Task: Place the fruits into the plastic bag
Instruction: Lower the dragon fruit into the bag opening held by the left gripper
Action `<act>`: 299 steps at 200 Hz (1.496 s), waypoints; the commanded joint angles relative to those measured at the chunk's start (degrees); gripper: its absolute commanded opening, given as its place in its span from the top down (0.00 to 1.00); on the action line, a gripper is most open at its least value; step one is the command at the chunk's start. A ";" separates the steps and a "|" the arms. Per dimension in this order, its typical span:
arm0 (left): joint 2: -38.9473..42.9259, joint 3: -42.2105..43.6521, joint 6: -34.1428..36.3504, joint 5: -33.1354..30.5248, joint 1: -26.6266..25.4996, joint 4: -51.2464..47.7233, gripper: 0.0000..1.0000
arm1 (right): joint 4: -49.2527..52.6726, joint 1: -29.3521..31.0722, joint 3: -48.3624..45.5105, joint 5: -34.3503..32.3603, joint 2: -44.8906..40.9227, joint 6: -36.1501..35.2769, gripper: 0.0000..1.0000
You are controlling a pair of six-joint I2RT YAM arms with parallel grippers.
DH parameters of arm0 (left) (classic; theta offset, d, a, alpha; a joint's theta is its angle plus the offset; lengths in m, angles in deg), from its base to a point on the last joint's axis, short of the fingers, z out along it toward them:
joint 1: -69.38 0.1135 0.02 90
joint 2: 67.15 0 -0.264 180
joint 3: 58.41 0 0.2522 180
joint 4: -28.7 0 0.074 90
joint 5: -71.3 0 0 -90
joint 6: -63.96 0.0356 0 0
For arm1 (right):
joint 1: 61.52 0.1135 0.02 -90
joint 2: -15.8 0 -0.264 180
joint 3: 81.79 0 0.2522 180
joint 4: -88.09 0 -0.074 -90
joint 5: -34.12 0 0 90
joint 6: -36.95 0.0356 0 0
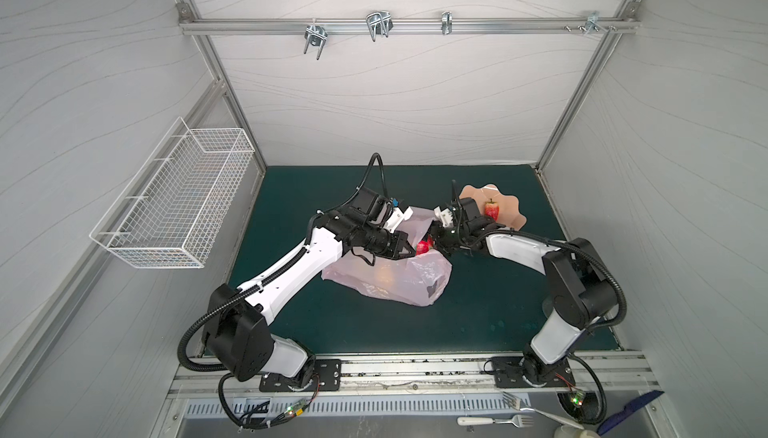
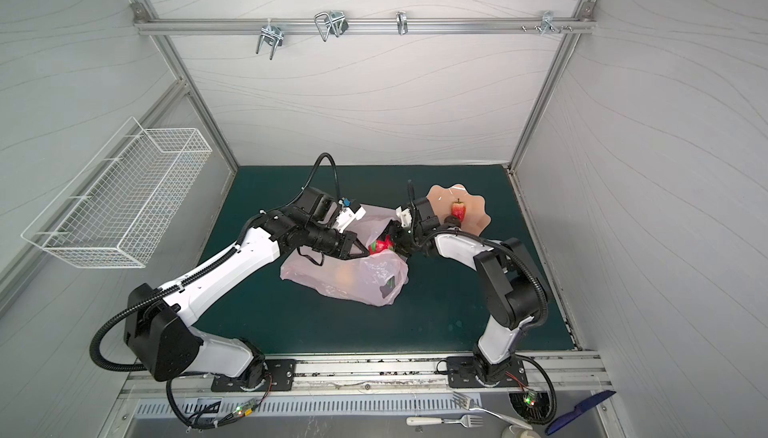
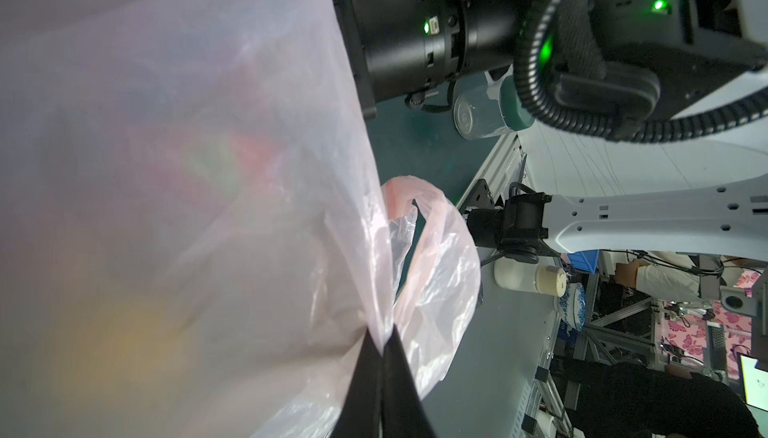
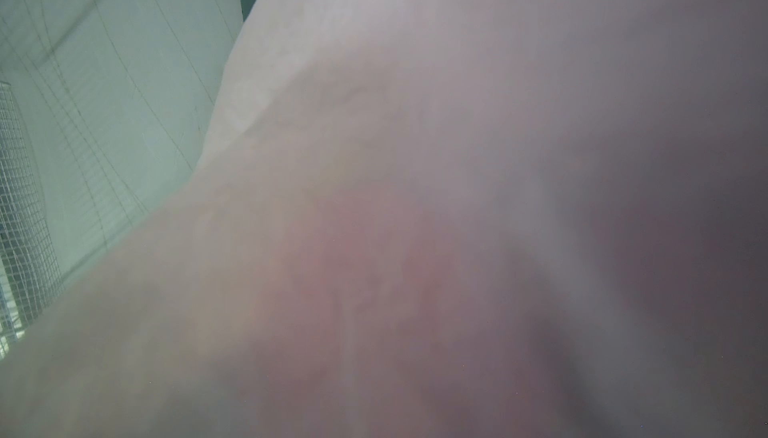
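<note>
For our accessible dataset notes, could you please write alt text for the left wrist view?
The left gripper, shut, pinches the pale pink plastic bag, which fills most of the frame; a blurred red shape shows through it.

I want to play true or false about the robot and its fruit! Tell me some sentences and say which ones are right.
A strawberry lies on the peach plate. True.
The white wire basket holds fruit. False: no fruit shows in it.
The left end effector is shut on the plastic bag. True.
The dragon fruit sits on the plate. False: it is at the bag's mouth.
</note>
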 commanded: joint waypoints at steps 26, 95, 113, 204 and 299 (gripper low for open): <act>-1.15 -2.37 -2.01 -3.79 -0.24 1.67 1.00 | -4.59 6.61 -3.19 -8.51 -7.47 8.54 0.66; -2.16 -2.86 -5.15 -9.32 0.03 1.15 1.00 | 1.84 8.28 -7.85 -6.87 -14.25 4.56 0.67; -2.20 -2.93 -5.56 -9.87 0.09 1.17 1.00 | 3.33 8.31 -8.54 -4.91 -15.43 2.79 0.67; -2.03 -2.40 -6.51 -10.33 -0.03 1.79 1.00 | 4.98 10.50 -11.13 0.60 -17.41 -0.49 0.72; -1.70 -1.90 -6.20 -6.11 -0.69 4.15 1.00 | 7.77 10.31 -8.15 5.92 -10.83 -6.93 0.74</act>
